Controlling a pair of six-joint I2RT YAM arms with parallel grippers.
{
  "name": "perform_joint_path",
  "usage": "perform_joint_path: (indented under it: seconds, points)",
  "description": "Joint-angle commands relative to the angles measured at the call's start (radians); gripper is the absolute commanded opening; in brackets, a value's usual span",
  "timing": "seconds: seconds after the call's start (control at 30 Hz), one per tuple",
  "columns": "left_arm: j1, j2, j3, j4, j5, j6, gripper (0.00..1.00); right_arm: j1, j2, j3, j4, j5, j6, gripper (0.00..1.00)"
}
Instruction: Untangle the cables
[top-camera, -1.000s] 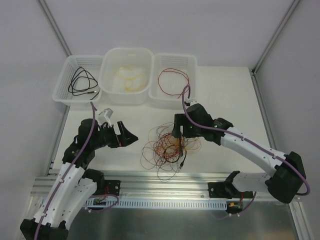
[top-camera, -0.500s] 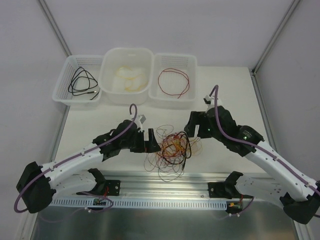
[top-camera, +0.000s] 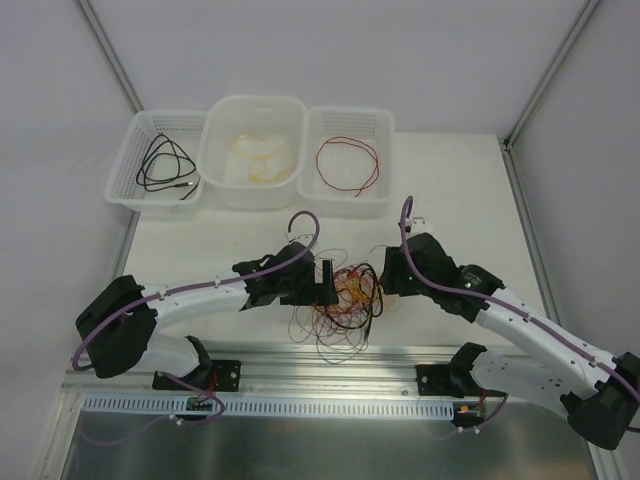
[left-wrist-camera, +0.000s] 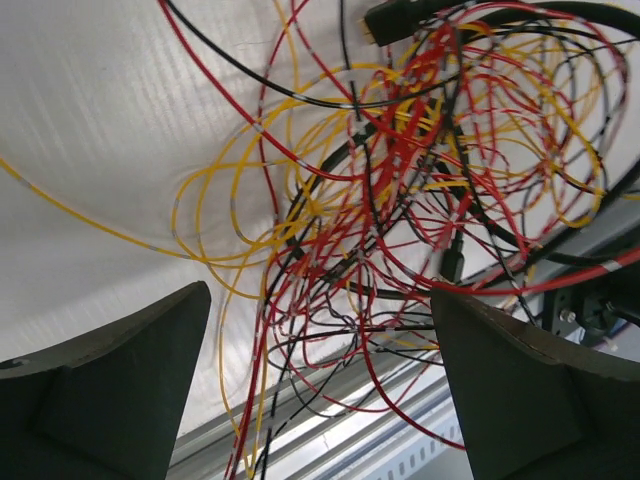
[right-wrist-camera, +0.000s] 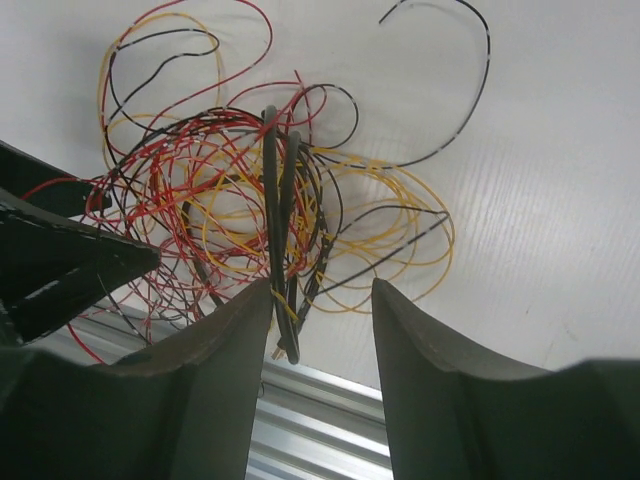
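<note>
The cables (top-camera: 345, 297) lie as one tangled heap of thin black, red and yellow-orange wires on the white table near its front edge. My left gripper (top-camera: 328, 284) is at the heap's left edge and my right gripper (top-camera: 384, 280) at its right edge. In the left wrist view the cables (left-wrist-camera: 400, 200) fill the frame and the left gripper (left-wrist-camera: 320, 295) is wide open, with loops between its fingers. In the right wrist view the right gripper (right-wrist-camera: 322, 287) is open over the cables (right-wrist-camera: 240, 200), with a thicker black cable (right-wrist-camera: 283, 300) beside its left finger.
Three white containers stand at the back: a left basket (top-camera: 135, 140) with a black cable, a middle tub (top-camera: 225, 115) with yellow cable, a right basket (top-camera: 378, 125) with a red cable. An aluminium rail (top-camera: 330, 360) runs along the table's front edge just below the heap.
My left arm has reached to the right until its gripper met the heap's left side. My right gripper drew back to the right, then came in again at the heap's right side.
</note>
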Motion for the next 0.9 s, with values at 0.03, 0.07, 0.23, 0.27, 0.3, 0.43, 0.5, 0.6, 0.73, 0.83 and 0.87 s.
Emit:
perform_joint_path:
  seconds: [0.03,0.07,0.23,0.27,0.3,0.43,0.5,0.6,0.73,0.83,0.87]
  points:
    - [-0.021,0.051,0.035,0.042,-0.071,-0.039,0.89,0.006,0.040,0.038,0.091,0.004,-0.036,0.49]
    - [-0.024,0.055,0.033,0.046,-0.074,-0.040,0.87,0.005,0.054,0.048,0.090,0.004,-0.041,0.49]
    - [-0.030,0.078,0.022,0.083,-0.087,-0.045,0.50,0.006,0.113,0.089,0.101,0.021,-0.067,0.49]
    - [-0.030,0.083,0.018,0.088,-0.087,-0.045,0.43,0.006,0.127,0.091,0.113,0.019,-0.067,0.48]
    - [-0.030,0.088,0.016,0.091,-0.085,-0.042,0.31,0.006,0.155,0.088,0.123,0.001,-0.067,0.48]
    - [-0.032,0.095,0.015,0.097,-0.085,-0.036,0.01,0.006,0.218,0.072,0.171,-0.034,-0.050,0.47]
    - [-0.032,0.091,0.010,0.099,-0.088,-0.031,0.00,0.005,0.236,0.062,0.180,-0.022,-0.048,0.43]
    - [-0.032,0.071,-0.001,0.099,-0.104,-0.020,0.00,0.003,0.253,0.057,0.171,0.006,-0.047,0.33]
    - [-0.027,0.010,-0.048,0.076,-0.183,-0.009,0.00,0.003,0.174,0.084,0.083,0.058,-0.064,0.08]
    - [0.017,-0.065,-0.074,-0.031,-0.258,-0.019,0.00,-0.005,0.094,0.150,-0.035,0.160,-0.111,0.01]
    - [0.062,-0.111,-0.082,-0.097,-0.274,-0.026,0.00,-0.021,0.036,0.193,-0.071,0.215,-0.137,0.01]
